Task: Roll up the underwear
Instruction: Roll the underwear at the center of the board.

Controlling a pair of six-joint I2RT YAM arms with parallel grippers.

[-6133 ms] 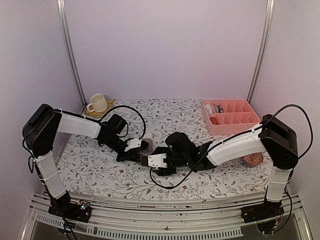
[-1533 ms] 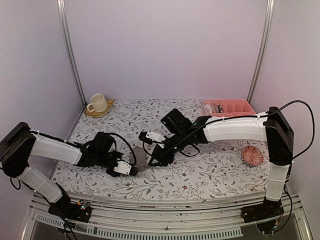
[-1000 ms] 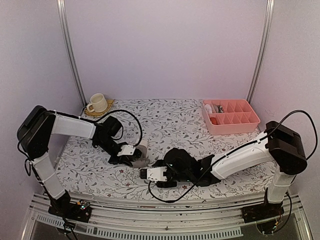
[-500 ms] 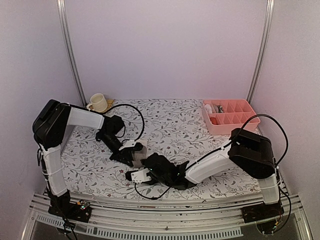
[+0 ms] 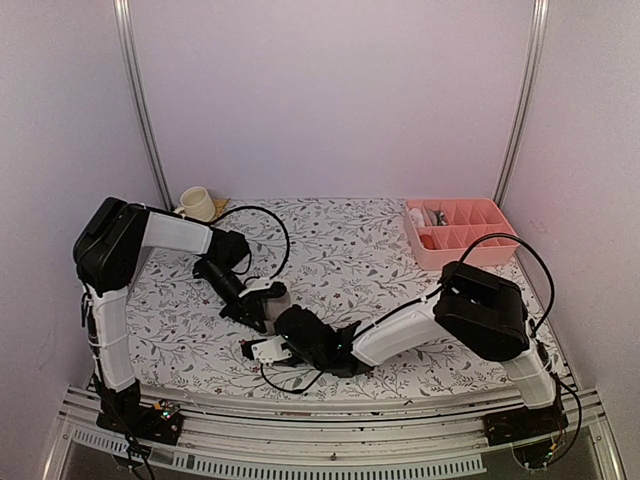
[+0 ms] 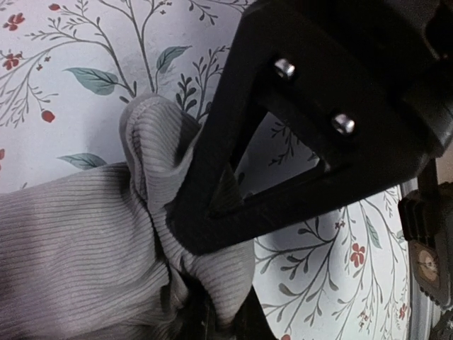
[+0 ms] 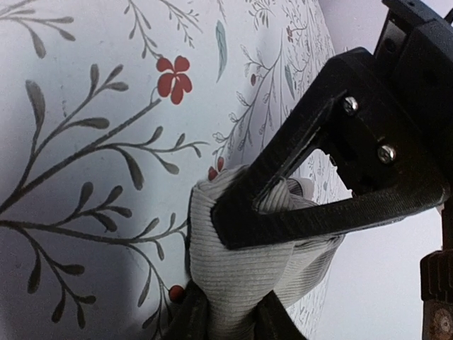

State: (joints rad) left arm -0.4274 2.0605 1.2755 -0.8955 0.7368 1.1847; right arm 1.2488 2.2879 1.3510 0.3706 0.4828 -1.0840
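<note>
The underwear (image 6: 78, 241) is ribbed taupe-grey cloth, bunched on the floral tablecloth. In the left wrist view my left gripper (image 6: 205, 287) is shut on a fold of it, one black finger (image 6: 297, 120) lying across the cloth. From the right wrist I see a bundle of the underwear (image 7: 233, 273) in my right gripper (image 7: 230, 283), which is still closing on it. From above, the left gripper (image 5: 258, 308) and right gripper (image 5: 260, 350) meet left of the table's middle, near the front. They hide the cloth there.
A pink compartment tray (image 5: 462, 238) stands at the back right. At the back left a cream mug (image 5: 198, 203) sits behind the left arm's forearm. The right arm (image 5: 400, 335) lies low across the front of the table.
The right gripper has slid left along the front of the table and is closing on the cloth. The left gripper has stayed shut on it, shifting only slightly.
</note>
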